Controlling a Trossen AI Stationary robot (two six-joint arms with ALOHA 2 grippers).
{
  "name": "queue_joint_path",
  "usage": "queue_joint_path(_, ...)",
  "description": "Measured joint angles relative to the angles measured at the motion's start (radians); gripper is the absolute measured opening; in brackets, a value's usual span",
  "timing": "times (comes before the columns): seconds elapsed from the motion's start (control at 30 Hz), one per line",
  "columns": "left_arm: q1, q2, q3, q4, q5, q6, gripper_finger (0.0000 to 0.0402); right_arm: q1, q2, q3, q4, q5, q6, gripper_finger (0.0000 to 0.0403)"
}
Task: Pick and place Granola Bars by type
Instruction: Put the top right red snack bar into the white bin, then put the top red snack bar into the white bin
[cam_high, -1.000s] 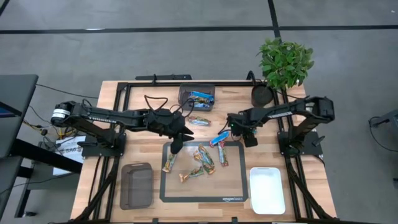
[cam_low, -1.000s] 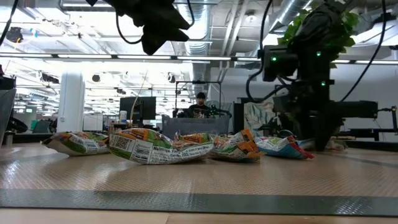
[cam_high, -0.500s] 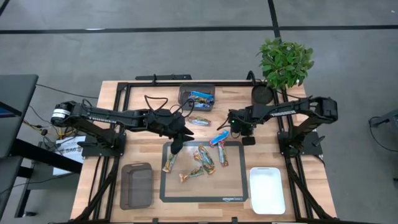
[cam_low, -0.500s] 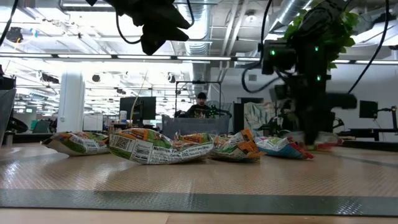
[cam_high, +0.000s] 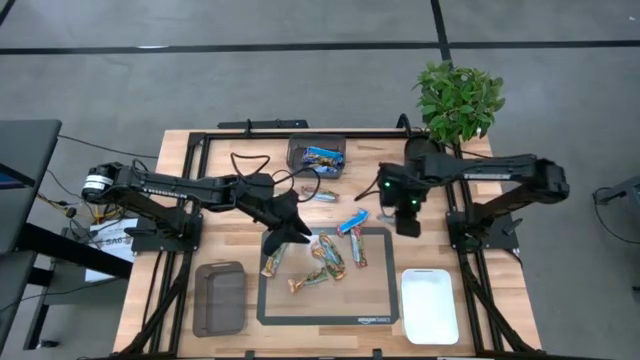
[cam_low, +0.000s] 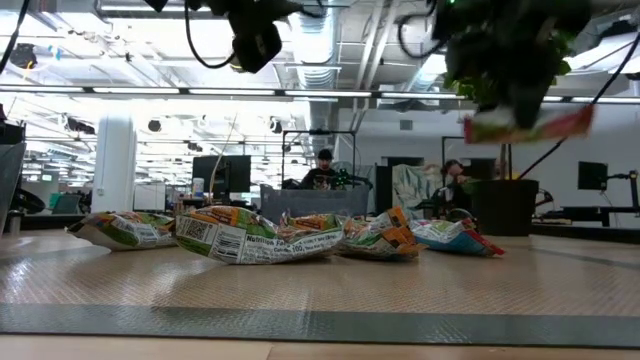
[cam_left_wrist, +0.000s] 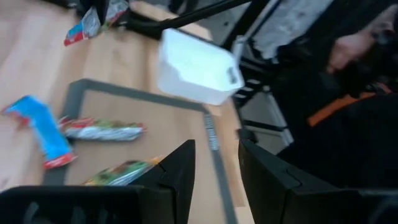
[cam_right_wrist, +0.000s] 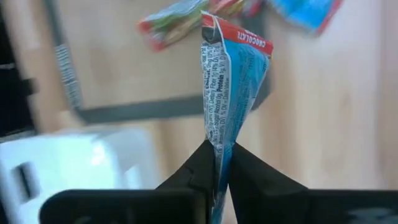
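1. The right gripper (cam_right_wrist: 216, 152) is pinched tight on the end of a white bar with red and blue print (cam_right_wrist: 231, 81), which hangs clear of the desk (cam_high: 225, 225). In the high view that gripper sits beyond the mat's far right corner, not far from the white tray (cam_high: 430, 305).

2. The left gripper (cam_left_wrist: 214, 165) hovers over the far-left part of the dark mat (cam_high: 375, 318) with its fingers a narrow gap apart and nothing between them.

3. Sorted so far, by my reckoning: the dark bin at the back (cam_high: 297, 146) holds at least one bright blue bar (cam_high: 322, 156). The grey bin at the front left (cam_high: 219, 298) and the white tray both look bare.

4. Still loose: a cluster of brown-orange and green-printed bars on the mat (cam_high: 322, 260), a blue bar at its far edge (cam_high: 351, 222), and one bar on the bare wood behind the mat (cam_high: 322, 195).

5. So the job looks early on, with most bars waiting. I'd guess the lifted bar is headed for the tray, but that is only a guess.
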Motion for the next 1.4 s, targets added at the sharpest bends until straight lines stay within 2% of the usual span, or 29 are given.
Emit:
queue_joint_path(0.1, 0.000, 0.000, 0.000, 0.022, 0.045, 0.000, 0.0116, 0.068, -0.031, 0.042, -0.076, -0.051, 0.117, 0.0031)
queue_joint_path(0.27, -0.005, 0.000, 0.000, 0.028, 0.121, 0.009, 0.0116, 0.220, -0.081, 0.068, -0.092, -0.148, 0.383, 0.0023)
queue_joint_path(0.5, -0.025, 0.000, 0.000, 0.026, 0.144, 0.069, 0.0116, 0.448, -0.073, 0.069, -0.094, -0.154, 0.739, 0.0021)
queue_joint_path(0.7, -0.028, 0.000, 0.000, 0.025, 0.144, 0.090, 0.0116, 0.604, 0.014, 0.065, -0.091, -0.153, 0.890, 0.0038)
queue_joint_path(0.83, -0.028, 0.000, 0.000, 0.024, 0.144, 0.092, 0.0116, 0.674, 0.077, 0.065, -0.032, -0.190, 0.942, 0.0057)
queue_joint_path(1.03, -0.028, 0.000, 0.000, 0.023, 0.145, 0.092, 0.0116, 0.723, 0.143, 0.064, 0.030, -0.204, 0.991, 0.0105)
queue_joint_path(1.17, -0.028, 0.000, 0.000, 0.023, 0.145, 0.092, 0.0116, 0.707, 0.149, 0.064, 0.050, -0.192, 0.937, 0.0137)
queue_joint_path(1.4, -0.028, 0.000, 0.000, 0.024, 0.133, 0.071, 0.0116, 0.580, 0.102, 0.065, 0.099, -0.037, 0.913, 0.0167)
